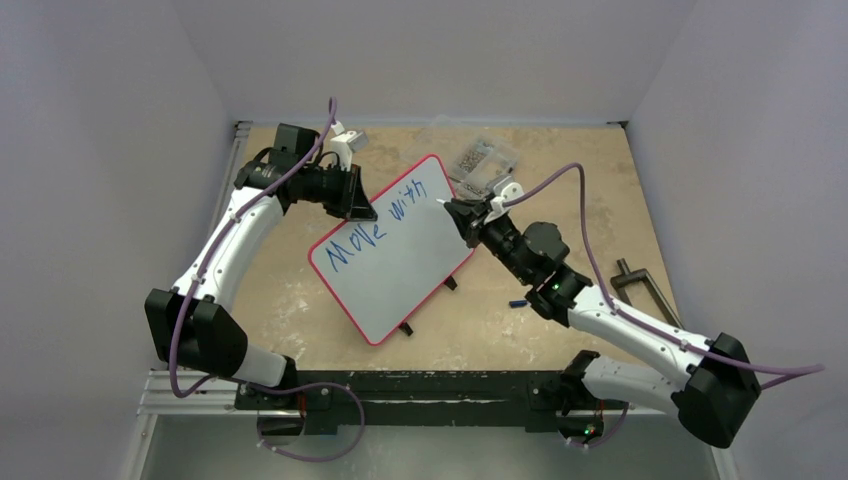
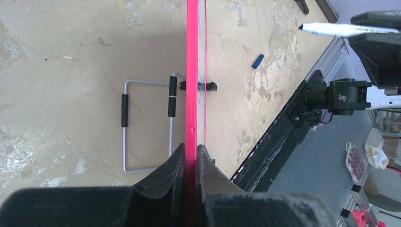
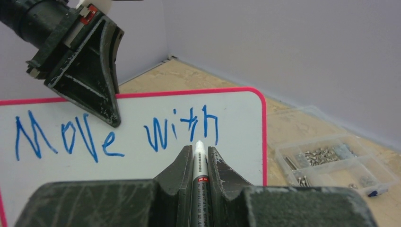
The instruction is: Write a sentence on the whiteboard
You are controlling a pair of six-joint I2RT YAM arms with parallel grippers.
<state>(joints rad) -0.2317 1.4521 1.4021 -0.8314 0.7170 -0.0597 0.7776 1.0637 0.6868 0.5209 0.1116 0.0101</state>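
Whiteboard (image 2: pixel 191 71) rim buried in left pincer (image 2: pixel 191 150)

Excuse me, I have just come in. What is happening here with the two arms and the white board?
The two arms are writing on a whiteboard together. The left tool is shut on the board's red rim and holds the board. The right tool grips a marker, with its tip just below the last word; whether it touches the board cannot be told. The sentence reads only "Move with" in blue. A clear box of screws lies beyond the board.
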